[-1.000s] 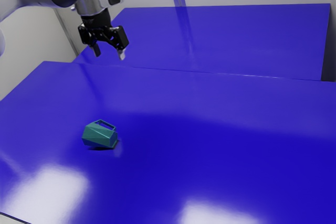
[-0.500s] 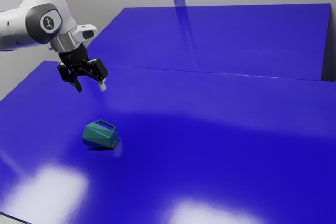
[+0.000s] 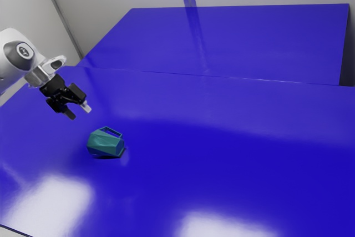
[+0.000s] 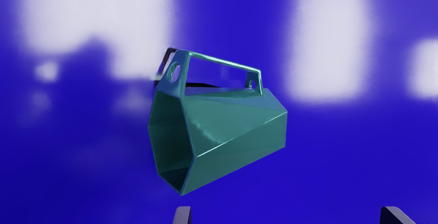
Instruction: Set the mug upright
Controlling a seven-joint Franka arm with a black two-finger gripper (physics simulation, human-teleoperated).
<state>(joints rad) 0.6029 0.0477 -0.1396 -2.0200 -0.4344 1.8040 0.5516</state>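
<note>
Exterior view: the mug [image 3: 105,144] lies on its side on the blue table [image 3: 233,165], handle [image 3: 112,132] uppermost. My gripper [image 3: 77,111] is above it and toward the exterior view's left, angled down, apart from it and holding nothing. Wrist view: the mug sits ahead of the fingers [image 4: 183,216], which stand wide open with neither touching it. The mouth [image 4: 171,145] is the broad end; the body [image 4: 236,135] narrows toward the other end. Assessment of handling: faceted walls, apparently rigid, with a gloss I would rate as slippery. Weight cannot be read from here; I presume it light, being hollow. Whether it is brittle I cannot establish, so moderate pressure is advised. Recommended hold: across the body near the narrower end, pads laid on opposing flats, where the span should suit my opening. The handle is a thin bar; gripped alone, it could let the mug swing. Fault to guard against: a pinch on a sloping facet may roll it or squeeze it out.
</note>
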